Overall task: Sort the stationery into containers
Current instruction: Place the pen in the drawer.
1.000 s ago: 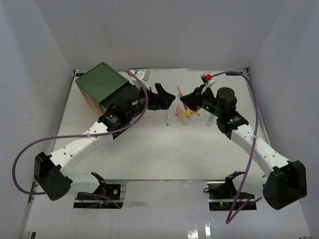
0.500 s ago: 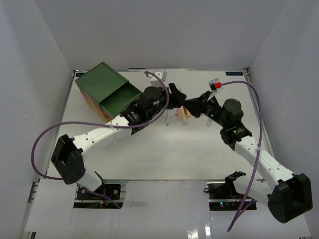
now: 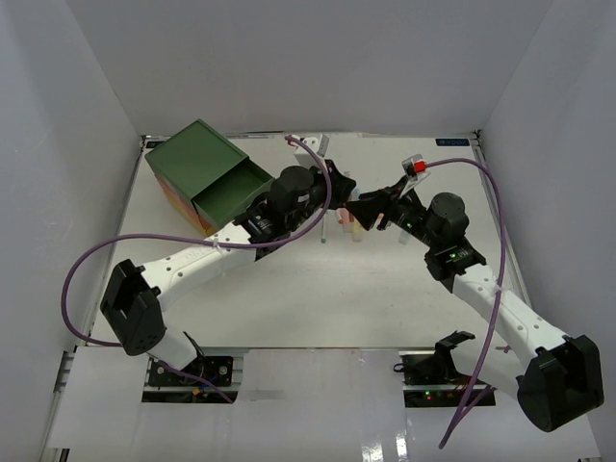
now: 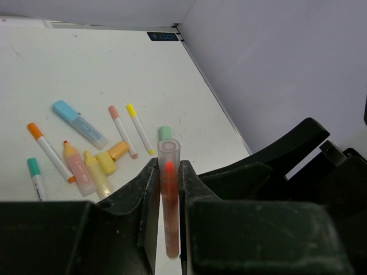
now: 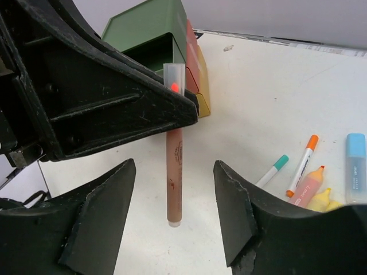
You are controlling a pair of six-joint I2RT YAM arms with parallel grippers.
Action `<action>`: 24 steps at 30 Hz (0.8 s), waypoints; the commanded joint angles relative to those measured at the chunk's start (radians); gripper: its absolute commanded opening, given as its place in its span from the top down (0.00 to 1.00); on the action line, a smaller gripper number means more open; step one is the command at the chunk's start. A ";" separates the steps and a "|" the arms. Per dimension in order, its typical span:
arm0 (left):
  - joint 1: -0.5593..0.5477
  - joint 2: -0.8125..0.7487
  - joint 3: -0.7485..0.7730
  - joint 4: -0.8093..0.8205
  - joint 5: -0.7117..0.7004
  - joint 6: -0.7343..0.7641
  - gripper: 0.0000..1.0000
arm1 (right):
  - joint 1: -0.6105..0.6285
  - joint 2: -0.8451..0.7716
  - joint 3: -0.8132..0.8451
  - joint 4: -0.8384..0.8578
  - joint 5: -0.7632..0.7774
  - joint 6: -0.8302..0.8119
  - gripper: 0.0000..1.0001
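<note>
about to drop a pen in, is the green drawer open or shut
Open: the green drawer sticks out of the chest, inside showing.

A white table (image 3: 318, 298) walled by pale panels carries a small cube-shaped chest (image 3: 191, 156) with a dark green top at its far left corner. The chest's green top drawer (image 3: 231, 192) is pulled out toward the middle, and a strip of orange-red shows on the chest's side below it. The left arm's black hand (image 3: 346, 188) and the right arm's black hand (image 3: 366, 207) meet tip to tip over the table's centre. Just beneath them lie small pastel pens (image 3: 353, 229), partly hidden. One thin pen (image 3: 324, 232) lies a little apart. Purple cables (image 3: 72, 289) loop along both arms.
</note>
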 commanded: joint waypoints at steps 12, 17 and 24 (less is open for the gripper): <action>0.022 -0.105 0.202 -0.323 -0.380 0.645 0.87 | 0.003 -0.116 0.015 -0.215 0.045 -0.219 0.07; 0.123 -0.090 0.265 -0.444 -0.399 0.828 0.84 | 0.003 -0.108 -0.014 -0.220 0.045 -0.250 0.04; 0.304 -0.023 0.262 -0.493 -0.338 0.951 0.82 | 0.005 -0.062 -0.040 -0.209 0.017 -0.261 0.04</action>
